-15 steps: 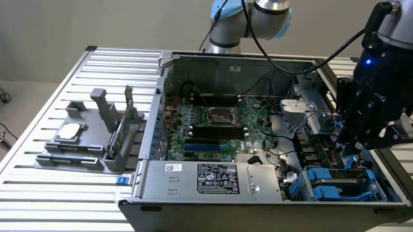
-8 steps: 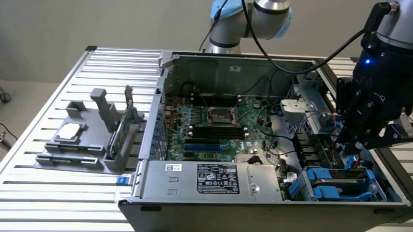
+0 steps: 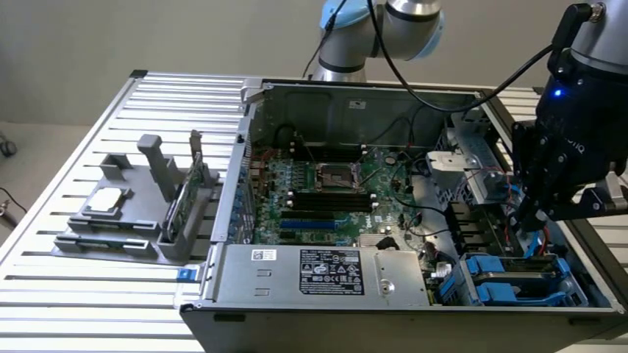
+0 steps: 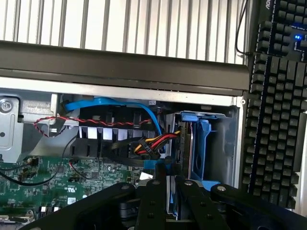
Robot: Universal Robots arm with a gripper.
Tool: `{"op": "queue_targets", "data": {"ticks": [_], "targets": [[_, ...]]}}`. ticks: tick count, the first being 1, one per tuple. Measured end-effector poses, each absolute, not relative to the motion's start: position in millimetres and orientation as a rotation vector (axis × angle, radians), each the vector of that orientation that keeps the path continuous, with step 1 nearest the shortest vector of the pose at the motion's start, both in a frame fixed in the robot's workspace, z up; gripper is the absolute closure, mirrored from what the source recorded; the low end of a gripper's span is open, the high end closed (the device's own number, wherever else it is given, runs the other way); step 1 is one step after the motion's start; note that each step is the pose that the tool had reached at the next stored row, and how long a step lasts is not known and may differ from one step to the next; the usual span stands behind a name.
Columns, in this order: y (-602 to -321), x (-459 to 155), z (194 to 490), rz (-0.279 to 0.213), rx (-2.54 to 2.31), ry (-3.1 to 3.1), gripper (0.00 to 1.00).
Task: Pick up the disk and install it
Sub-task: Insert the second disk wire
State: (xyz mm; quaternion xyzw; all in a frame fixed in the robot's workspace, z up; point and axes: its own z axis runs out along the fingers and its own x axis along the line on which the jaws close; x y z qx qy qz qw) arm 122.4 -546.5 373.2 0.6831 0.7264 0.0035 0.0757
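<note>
My black gripper [image 3: 531, 220] hangs inside the open computer case [image 3: 245, 147], over the drive cage at the exterior view's right. In the wrist view its two fingers [image 4: 154, 196] stand close together, and a thin grey upright strip shows between them. I take that strip to be the disk [image 4: 171, 197] seen edge-on. A bit of blue plastic lies just past the fingertips. The gripper [image 4: 170, 181] is still closing on this edge. The rest of the disk is hidden under the fingers.
A blue carrier [image 4: 199, 143] stands upright in the cage beside the fingers, with blue carriers [image 3: 510, 283] at the case's corner. Red, yellow and black wires [image 4: 153, 141] and a blue cable [image 4: 110, 103] run close by. A keyboard [image 4: 278, 96] lies outside the case. A grey fixture [image 3: 118, 220] holds a small chip.
</note>
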Motion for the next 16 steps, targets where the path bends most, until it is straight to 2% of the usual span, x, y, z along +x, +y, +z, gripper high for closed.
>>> {"op": "queue_targets", "data": {"ticks": [16], "targets": [[-551.4, 116.8, 364.8, 0.017, 2.044, 2.172, 0.84]]}}
